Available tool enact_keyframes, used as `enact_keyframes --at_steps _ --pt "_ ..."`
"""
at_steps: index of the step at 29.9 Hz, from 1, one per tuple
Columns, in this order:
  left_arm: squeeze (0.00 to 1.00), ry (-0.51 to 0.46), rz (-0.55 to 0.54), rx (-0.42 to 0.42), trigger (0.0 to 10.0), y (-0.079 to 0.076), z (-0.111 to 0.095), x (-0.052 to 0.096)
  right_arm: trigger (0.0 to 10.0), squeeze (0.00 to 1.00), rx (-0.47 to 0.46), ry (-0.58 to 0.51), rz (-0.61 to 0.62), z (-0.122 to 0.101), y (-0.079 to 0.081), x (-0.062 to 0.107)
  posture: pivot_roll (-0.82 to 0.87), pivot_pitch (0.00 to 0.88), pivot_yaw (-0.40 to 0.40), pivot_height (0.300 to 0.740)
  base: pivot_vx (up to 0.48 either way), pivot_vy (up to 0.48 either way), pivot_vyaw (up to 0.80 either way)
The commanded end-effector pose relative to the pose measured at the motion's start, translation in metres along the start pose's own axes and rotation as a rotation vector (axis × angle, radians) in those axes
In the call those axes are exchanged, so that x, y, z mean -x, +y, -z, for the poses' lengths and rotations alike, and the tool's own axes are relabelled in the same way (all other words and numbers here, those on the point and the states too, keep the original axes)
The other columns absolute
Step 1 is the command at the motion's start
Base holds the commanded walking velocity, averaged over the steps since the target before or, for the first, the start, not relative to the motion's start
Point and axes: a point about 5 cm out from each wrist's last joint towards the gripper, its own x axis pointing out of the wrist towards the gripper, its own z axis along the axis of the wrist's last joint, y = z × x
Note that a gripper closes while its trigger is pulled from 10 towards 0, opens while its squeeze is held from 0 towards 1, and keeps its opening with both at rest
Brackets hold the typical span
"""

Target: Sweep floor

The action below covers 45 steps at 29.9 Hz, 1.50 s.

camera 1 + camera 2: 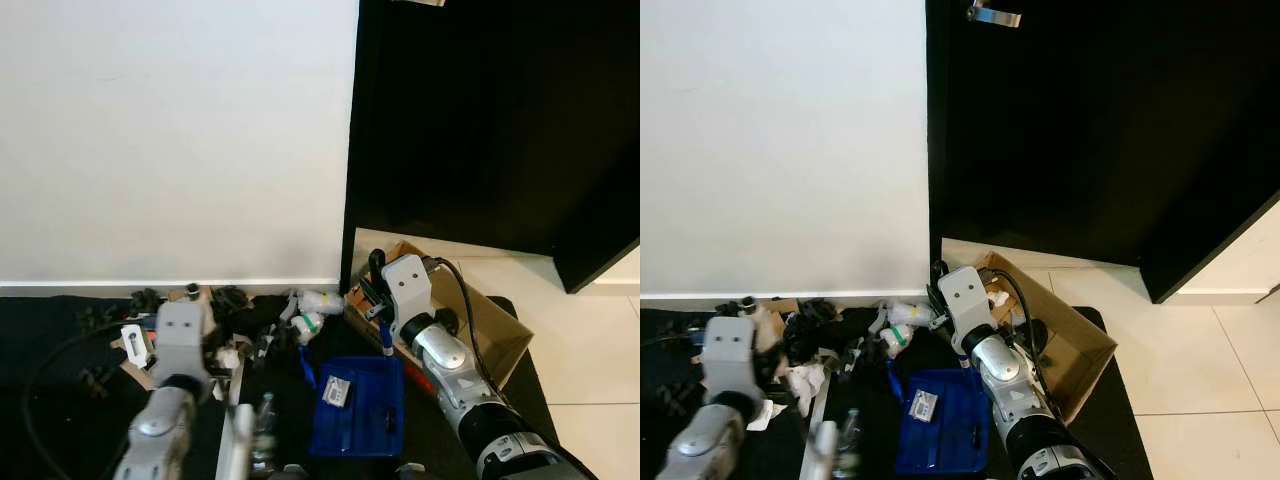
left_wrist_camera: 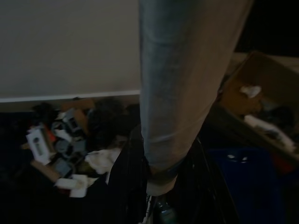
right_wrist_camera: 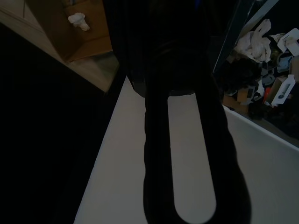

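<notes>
Floor at the foot of a white wall and a black door. A dark mat (image 1: 60,400) covers the floor along the wall; pale tiles (image 1: 1200,380) lie to the right of it. On the mat, left to centre, lies a pile of litter (image 1: 810,335): crumpled white paper, cardboard scraps and small black items, reaching to the skirting. A blue dustpan (image 1: 358,405) rests flat, nearer and right of centre, with a small packet on it. A clear plastic bottle (image 1: 264,420) lies just left of the dustpan. An open cardboard box (image 1: 1065,345) stands to the right, by the door.
</notes>
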Motion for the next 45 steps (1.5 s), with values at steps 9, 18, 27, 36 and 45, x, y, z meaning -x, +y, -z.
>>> enact_keyframes --at_steps 9,18,27,36,45 --pt "0.00 -0.073 0.262 0.183 10.0 -0.052 -0.035 -0.001 10.0 0.00 -0.056 0.085 -0.025 0.020 0.011 0.010 0.13 0.269 0.021 0.740 0.000 0.000 0.00" --pt "0.00 -0.070 0.291 0.234 10.0 -0.063 -0.043 -0.002 10.0 0.00 -0.061 0.078 -0.020 0.019 0.012 0.009 0.13 0.267 0.025 0.740 0.000 0.000 0.00" --pt "0.00 -0.079 0.284 0.258 10.0 -0.058 -0.053 0.000 10.0 0.00 -0.089 0.063 0.009 0.017 0.006 0.008 0.13 0.260 0.025 0.740 0.000 0.000 0.00" --pt "0.00 -0.278 0.288 0.193 10.0 -0.028 -0.118 0.008 10.0 0.00 -0.111 0.031 0.050 0.013 -0.004 0.012 0.13 0.243 0.033 0.740 0.000 0.000 0.00" --pt "0.00 -0.440 0.286 0.139 10.0 0.012 -0.180 0.025 10.0 0.00 -0.127 0.020 0.082 0.015 -0.009 0.017 0.14 0.227 0.042 0.740 0.000 0.000 0.00"
